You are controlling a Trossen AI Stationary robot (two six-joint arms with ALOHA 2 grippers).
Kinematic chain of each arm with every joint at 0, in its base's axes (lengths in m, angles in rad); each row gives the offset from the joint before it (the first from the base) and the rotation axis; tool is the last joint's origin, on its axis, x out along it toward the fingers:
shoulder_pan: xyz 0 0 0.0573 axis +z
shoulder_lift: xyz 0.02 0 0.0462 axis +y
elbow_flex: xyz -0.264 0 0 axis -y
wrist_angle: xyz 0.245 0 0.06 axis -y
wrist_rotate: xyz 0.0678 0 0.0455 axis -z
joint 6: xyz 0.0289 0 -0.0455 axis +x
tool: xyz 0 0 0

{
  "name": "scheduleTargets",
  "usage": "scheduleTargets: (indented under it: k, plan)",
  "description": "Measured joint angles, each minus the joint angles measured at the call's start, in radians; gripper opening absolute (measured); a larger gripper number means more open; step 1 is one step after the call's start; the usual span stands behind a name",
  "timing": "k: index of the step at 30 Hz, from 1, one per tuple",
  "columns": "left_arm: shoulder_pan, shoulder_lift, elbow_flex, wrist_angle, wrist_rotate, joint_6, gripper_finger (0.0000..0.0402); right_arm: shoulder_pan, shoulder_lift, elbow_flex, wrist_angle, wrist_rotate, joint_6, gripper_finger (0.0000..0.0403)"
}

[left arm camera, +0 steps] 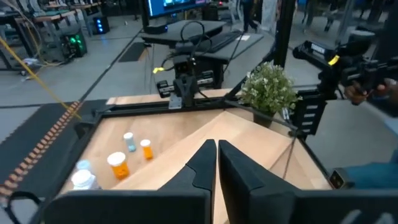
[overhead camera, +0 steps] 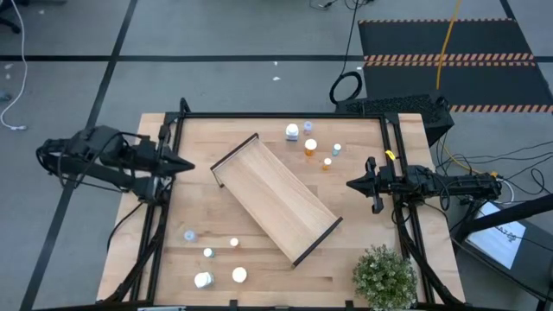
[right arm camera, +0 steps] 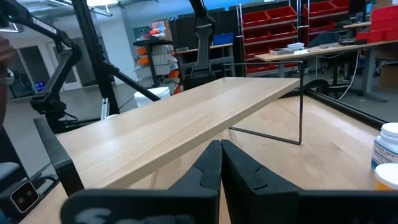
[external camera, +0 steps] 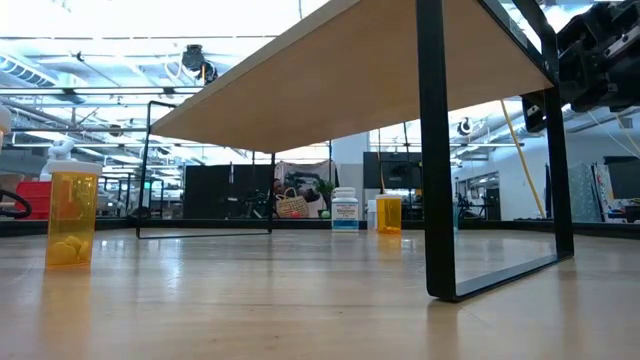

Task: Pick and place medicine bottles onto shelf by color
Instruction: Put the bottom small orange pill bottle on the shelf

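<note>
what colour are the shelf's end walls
Black, thin frames on the shelf; clearest in the low view.

Low view: shelf (external camera: 330,75) cut off by the top edge. Right wrist view: two bottles (right arm camera: 387,155) clipped by the side edge. High view: bottles near the table's front-left corner (overhead camera: 204,279) too small to tell colours.

Both arms are dark, almost black, built from thick rounded segments and blocky joint housings. The left gripper (overhead camera: 183,164) ends in two flat black fingers (left arm camera: 202,163) that narrow to a sharp point, with matte, angular surfaces. The right gripper (overhead camera: 352,182) has the same tapered black fingers (right arm camera: 238,164). On the right arm a small yellow tag sits just behind the gripper, and black cables run along its far part toward the table's right edge.
</note>
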Motion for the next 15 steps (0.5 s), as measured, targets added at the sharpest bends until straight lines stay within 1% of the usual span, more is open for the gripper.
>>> scheduleTargets:
  k: [3, 7, 11, 15]
  plan:
    - [0.000, 0.050, 0.074, -0.043, -0.023, 0.002, 0.0023, 0.000, 0.000, 0.000, 0.000, 0.000, 0.004, 0.0000]
    - [0.000, 0.079, 0.086, -0.056, -0.033, 0.040, 0.0023, 0.000, 0.000, 0.000, 0.000, 0.000, 0.058, 0.0000]
    - [0.000, 0.101, 0.058, -0.055, -0.046, 0.036, 0.0024, 0.000, 0.000, 0.004, -0.001, 0.002, 0.086, 0.0000]
    - [0.000, 0.121, -0.005, 0.022, -0.067, 0.052, 0.0024, 0.000, 0.024, 0.051, -0.013, 0.025, 0.081, 0.0000]
